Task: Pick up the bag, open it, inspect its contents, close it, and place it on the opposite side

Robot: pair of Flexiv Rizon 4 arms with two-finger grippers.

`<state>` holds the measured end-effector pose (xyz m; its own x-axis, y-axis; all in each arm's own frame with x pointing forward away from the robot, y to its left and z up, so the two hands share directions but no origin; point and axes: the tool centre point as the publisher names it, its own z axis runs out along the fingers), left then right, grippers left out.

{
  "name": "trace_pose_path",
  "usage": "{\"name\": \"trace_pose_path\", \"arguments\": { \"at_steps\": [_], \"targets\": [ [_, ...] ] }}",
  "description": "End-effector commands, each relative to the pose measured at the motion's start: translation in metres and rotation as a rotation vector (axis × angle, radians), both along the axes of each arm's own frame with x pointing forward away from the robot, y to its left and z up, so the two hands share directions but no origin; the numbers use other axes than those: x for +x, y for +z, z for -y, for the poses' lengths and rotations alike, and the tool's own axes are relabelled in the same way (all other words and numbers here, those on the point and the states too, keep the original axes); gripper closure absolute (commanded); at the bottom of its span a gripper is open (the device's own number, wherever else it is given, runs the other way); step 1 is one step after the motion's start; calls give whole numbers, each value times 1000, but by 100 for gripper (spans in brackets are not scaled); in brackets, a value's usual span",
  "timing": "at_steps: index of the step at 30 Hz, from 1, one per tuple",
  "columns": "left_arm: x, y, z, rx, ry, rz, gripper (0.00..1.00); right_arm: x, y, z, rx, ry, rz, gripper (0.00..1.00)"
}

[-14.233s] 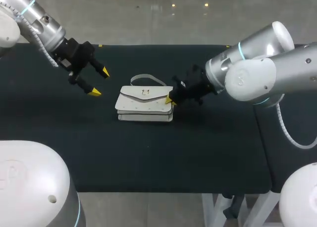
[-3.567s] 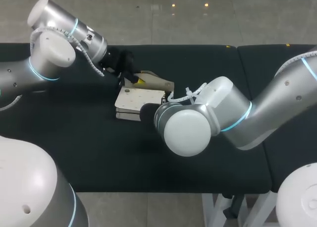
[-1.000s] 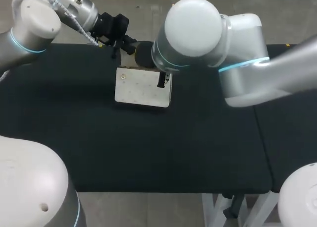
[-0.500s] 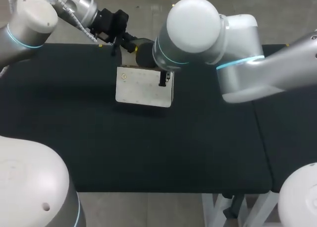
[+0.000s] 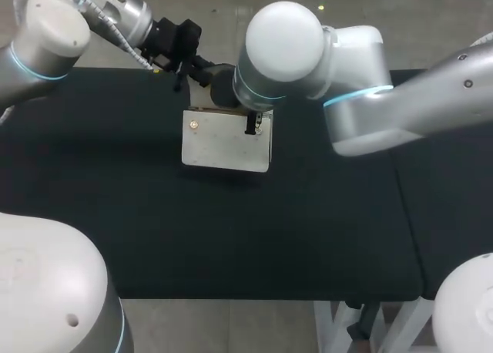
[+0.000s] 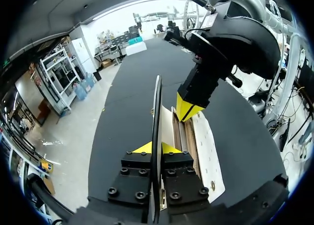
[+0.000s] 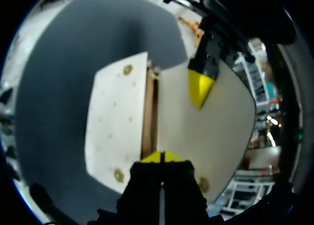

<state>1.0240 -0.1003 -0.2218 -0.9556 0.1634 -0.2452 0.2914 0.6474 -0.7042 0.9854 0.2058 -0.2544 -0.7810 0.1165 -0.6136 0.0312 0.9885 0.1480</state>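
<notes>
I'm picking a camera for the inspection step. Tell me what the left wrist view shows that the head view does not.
Left wrist view only: the bag open at the top, tan compartments inside, the left gripper shut on its flap, the right gripper at the opening. Head view only: the bag's whole outer face, with the right arm covering its top edge. Both: the white bag and the black table.

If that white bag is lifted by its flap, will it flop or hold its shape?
Probably holds shape: the bag shows flat, boxy panels. The flap runs straight as a board from the left gripper, so likely stiff. Thin walls suggest it is light, though its contents are hidden.
</notes>
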Motion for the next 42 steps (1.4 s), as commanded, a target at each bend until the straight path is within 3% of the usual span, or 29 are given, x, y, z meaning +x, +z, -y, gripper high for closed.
{"name": "trace_pose_path", "arguments": {
  "at_steps": [1, 12, 32, 42],
  "targets": [
    [-5, 2, -3, -4, 15, -1, 100, 8, -6, -6, -17, -13, -7, 100],
    [-8, 0, -5, -16, 49, -28, 100, 7, -22, -2, -57, -29, -31, 100],
    [-11, -2, -5, -41, 125, -56, 100, -22, -41, 1, -44, -14, -80, 100],
    [-16, -2, -4, -78, 94, -62, 100, -19, -49, 0, -45, -10, -114, 100]
  ]
}}
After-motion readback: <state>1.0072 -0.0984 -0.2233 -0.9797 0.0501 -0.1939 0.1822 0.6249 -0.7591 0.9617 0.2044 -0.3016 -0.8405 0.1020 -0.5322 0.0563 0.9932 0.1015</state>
